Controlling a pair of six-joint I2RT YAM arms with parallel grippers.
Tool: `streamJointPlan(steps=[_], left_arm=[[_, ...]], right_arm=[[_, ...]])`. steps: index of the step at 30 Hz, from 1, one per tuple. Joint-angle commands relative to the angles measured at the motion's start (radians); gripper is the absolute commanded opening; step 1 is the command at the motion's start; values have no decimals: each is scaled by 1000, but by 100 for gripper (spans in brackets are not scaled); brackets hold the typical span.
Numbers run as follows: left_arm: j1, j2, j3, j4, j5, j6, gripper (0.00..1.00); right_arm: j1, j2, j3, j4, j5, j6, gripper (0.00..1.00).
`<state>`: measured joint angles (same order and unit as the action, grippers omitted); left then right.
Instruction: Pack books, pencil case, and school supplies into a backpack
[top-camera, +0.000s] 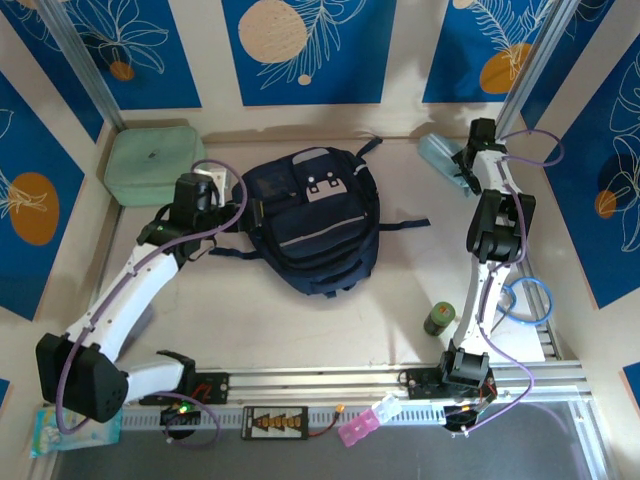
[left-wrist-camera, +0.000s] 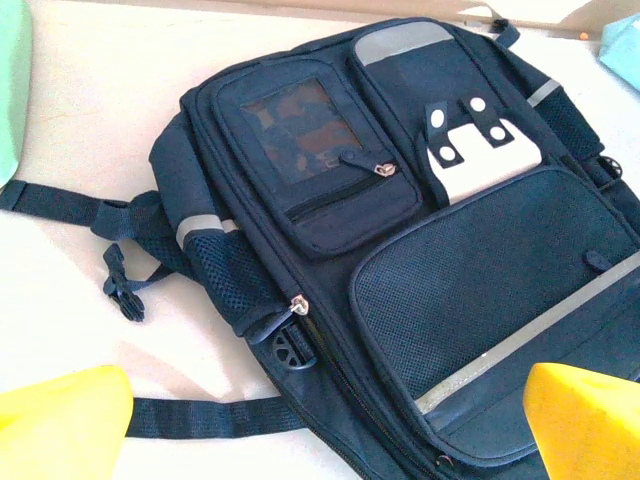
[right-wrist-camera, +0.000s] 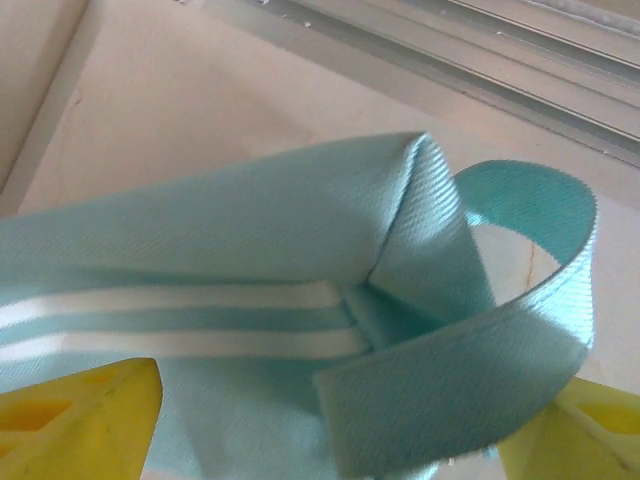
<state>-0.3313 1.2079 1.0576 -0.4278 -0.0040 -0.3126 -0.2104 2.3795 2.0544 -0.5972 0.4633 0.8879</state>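
Looks like the pencil case (right-wrist-camera: 200, 260) pickup, far right corner of the table (top-camera: 400, 290): right gripper (right-wrist-camera: 330, 415) jaws wide open either side of it. Next: close, carry to the backpack (top-camera: 315, 225) mid-table, which looks zipped shut; left gripper (left-wrist-camera: 325, 420) open beside it

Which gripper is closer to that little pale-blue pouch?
The right gripper: it is right at the pouch in the far corner. The left gripper is beyond the backpack.

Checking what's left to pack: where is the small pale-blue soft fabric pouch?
In the top view, the pale-blue pouch lies in the far right corner, beside the right gripper and well right of the navy-blue fabric backpack.
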Motion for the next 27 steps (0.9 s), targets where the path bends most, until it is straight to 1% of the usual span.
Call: streamJointPlan(steps=[1,3,5,8,10,12,14,16,19,22,27], left_arm=[[5,20,34,-14,10,13,100],[4,26,35,-14,14,13,100],[5,31,37,-13,19,13,100],[5,32,36,-10,25,13,100],[5,31,34,-8,28,10,100],[5,31,30,-7,33,9,100],[4,30,25,-5,40,4,100],[5,28,20,0,49,-2,100],[5,22,6,11,70,-9,100],[3,16,0,9,94,-10,100],[2,1,-16,8,129,-9,100]], right_arm=[[-12,48,54,-67,-30,42,80],[-14,58,64,-59,-51,38,74],[-13,63,63,-45,-74,34,60],[-11,63,60,-51,-77,44,35],[-3,52,52,-64,-57,49,22],[6,26,25,-60,-51,46,13],[17,-9,-15,-59,-70,60,8],[33,-57,-80,-47,-92,88,6],[68,-153,-217,-10,-114,135,5],[115,-262,-376,20,-110,188,4],[182,-486,-689,65,-77,317,2]])
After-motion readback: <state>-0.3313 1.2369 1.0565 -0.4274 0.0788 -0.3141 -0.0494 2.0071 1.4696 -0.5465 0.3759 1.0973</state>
